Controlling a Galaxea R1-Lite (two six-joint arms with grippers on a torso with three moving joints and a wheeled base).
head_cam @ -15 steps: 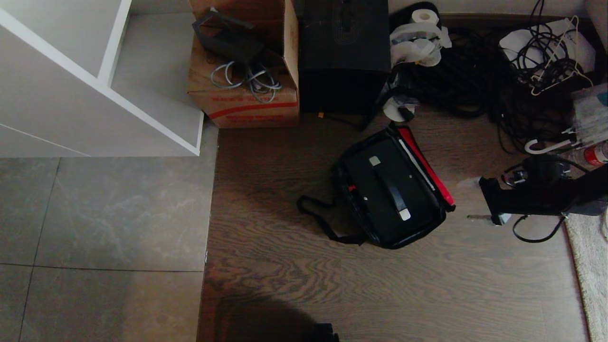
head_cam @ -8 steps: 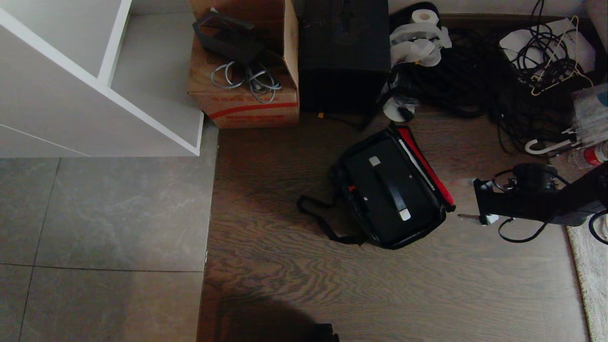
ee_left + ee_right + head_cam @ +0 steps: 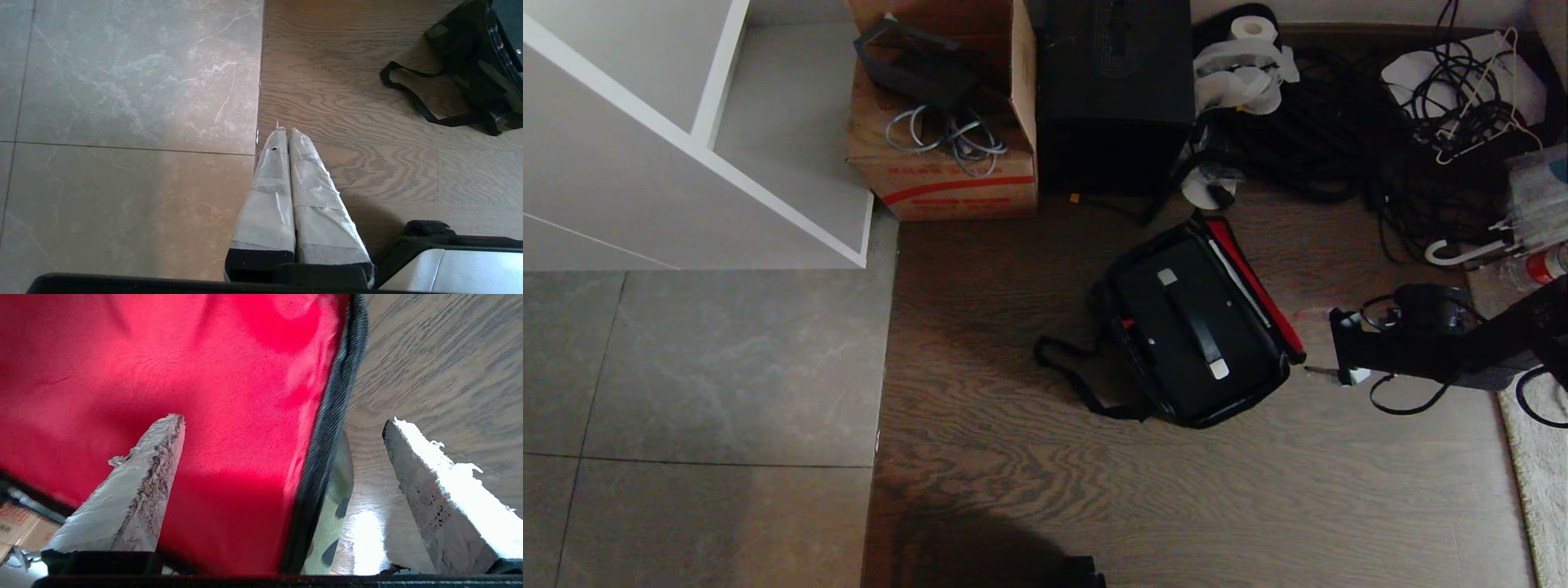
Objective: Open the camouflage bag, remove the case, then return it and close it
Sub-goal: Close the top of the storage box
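A cardboard box (image 3: pixel 943 175) holding cables stands beside a tall black box (image 3: pixel 1115 98) near tangled cords (image 3: pixel 1339 131).

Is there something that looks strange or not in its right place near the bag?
Nothing is spilled or damaged. The camouflage bag sits askew with its red-lined lid standing open, the case inside, its strap trailing loose.

This looks like a lived-in room used partly for storage, seen from above. Grey stone tiles (image 3: pixel 703 367) meet wood-grain flooring (image 3: pixel 1176 506), with a white shelving unit (image 3: pixel 645 163) in one corner. Along the wall sit an open cardboard box (image 3: pixel 943 175) of cables, a heap of black cords (image 3: pixel 1339 139), wire hangers (image 3: pixel 1474 122) and a pale rug (image 3: pixel 1539 457).
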